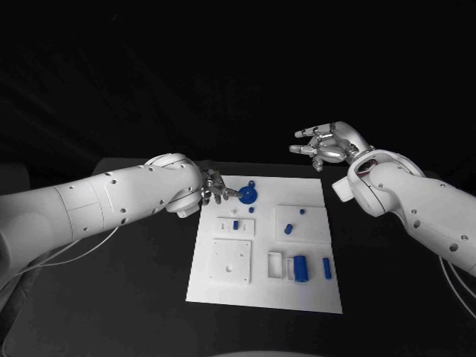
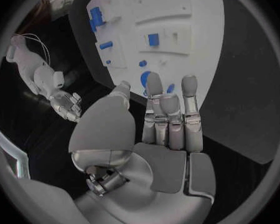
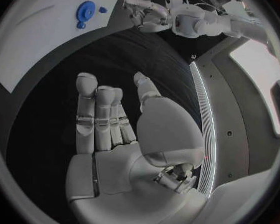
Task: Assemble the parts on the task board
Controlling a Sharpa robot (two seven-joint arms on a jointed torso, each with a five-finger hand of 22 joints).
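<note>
The board lay mid-bench, bearing no readable writing. The left hand, fingers apart and grasping nothing, hovered beside the blue disc at the board's far edge. The right hand hung released beyond the far right corner.

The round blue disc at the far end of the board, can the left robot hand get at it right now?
Probably yes. The left robot hand hangs open right beside the blue disc on the task board, and nothing stands between its fingers and the disc.
</note>
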